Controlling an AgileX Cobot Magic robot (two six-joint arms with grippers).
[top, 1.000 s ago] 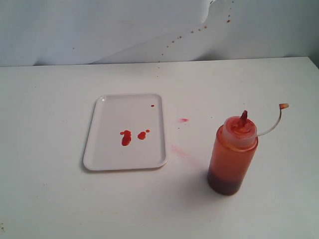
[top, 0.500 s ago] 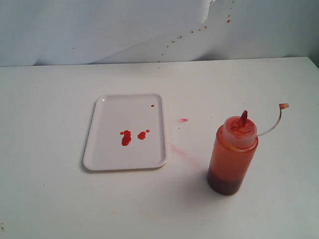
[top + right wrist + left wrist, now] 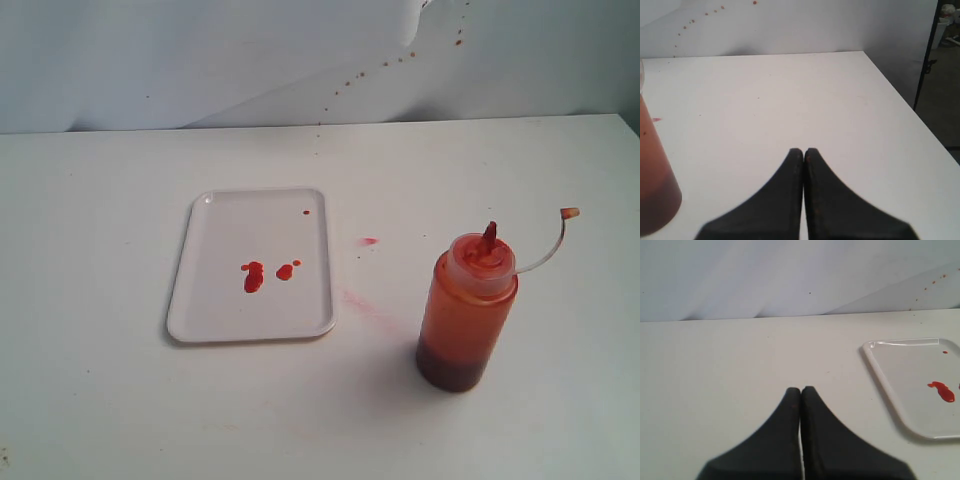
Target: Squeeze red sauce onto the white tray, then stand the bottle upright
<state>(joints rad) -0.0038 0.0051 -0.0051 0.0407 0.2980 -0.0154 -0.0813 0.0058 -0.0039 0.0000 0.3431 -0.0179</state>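
- The white tray (image 3: pixel 200 310) lies flat on the desk (image 3: pixel 100 410), left of centre in the exterior view. 2 blobs of red sauce (image 3: pixel 253 279) sit near its middle, with 1 tiny speck by its far right corner.
- The bottle (image 3: pixel 465 320) stands upright on the desk, well apart from the tray on its right. Its nozzle (image 3: pixel 489 233) points up, the cap strap (image 3: pixel 545 258) arches away, and a darker layer has settled at its base.
- A faint pink smear (image 3: pixel 356 300) marks the desk between tray and bottle.
- The left hand (image 3: pixel 801 391) is pressed together and empty, over bare desk near the tray's edge.
- The right hand (image 3: pixel 803 151) is also pressed together and empty. The bottle sits at the edge of its view, untouched.
- Judging by this layout, both steps look done: sauce is on the tray and the bottle is standing.
- The next move probably calls only for keeping both arms clear of the bottle so it is not knocked over. Any further squeeze would need the right hand to spread first.
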